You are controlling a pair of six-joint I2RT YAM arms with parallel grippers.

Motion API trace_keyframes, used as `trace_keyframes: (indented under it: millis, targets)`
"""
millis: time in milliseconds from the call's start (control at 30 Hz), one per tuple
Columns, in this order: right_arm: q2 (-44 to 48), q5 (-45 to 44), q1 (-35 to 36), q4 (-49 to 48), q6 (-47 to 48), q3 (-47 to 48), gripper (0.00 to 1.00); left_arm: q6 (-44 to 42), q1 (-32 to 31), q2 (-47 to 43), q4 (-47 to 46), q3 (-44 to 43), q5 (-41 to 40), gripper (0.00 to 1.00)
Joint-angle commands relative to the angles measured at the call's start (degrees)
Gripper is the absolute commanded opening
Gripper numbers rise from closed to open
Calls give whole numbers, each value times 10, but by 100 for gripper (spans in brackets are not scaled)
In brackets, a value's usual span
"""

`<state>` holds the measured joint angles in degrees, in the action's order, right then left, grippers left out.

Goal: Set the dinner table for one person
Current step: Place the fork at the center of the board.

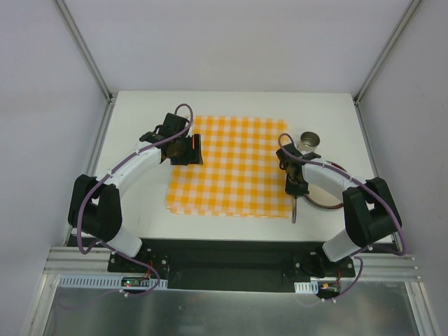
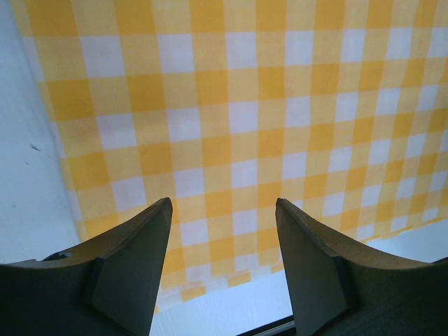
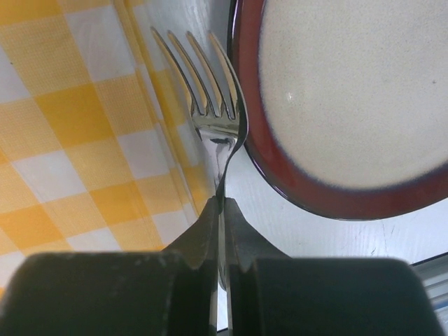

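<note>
1. The dinner table is the large white top that fills the middle of the overhead view, and everything else lies on it. Bare strips of it show at the left in the left wrist view and between fork and plate in the right wrist view.
2. An orange-and-white checked cloth lies flat across the middle of the table.
3. A plate sits on the table just right of the cloth, partly under the right arm. It has a dark red rim and a cream face, and the part in view shows only plain glaze.
4. A small metal cup stands upright on the table beyond the plate, right of the cloth. Its inside is plain metal and looks empty.
5. The right gripper has its fingers pinched tight on the neck of a fork. The tines point away from the wrist, along the gap between the cloth's edge and the plate's rim. From above, the handle sticks out toward the near edge. I cannot tell whether the fork touches the table.
6. The left gripper hovers over the left part of the cloth, its fingers spread well apart with nothing between them.
</note>
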<state>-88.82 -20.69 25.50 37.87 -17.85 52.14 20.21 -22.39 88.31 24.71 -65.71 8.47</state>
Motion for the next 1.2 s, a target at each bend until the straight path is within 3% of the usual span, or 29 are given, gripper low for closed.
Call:
trace_keyframes:
  millis: [0,867,933,967,1100,1167]
  targets:
    - [5,-36,-16,26,-16,1,1,3,5,-19,9,0,-9,61]
    - [-58,-70,-37,63,-10,38,1,1,5,-17,9,3,-11,61]
    - [-58,-66,-37,65,-11,38,13,1,5,-19,9,4,-13,61]
    - [-58,-65,-36,63,-10,39,25,1,5,-18,10,4,-12,61]
    - [-30,-76,-30,72,-10,45,41,1,5,-19,9,4,-13,61]
    - [-12,-92,-26,87,-9,54,43,2,5,-18,9,4,-11,61]
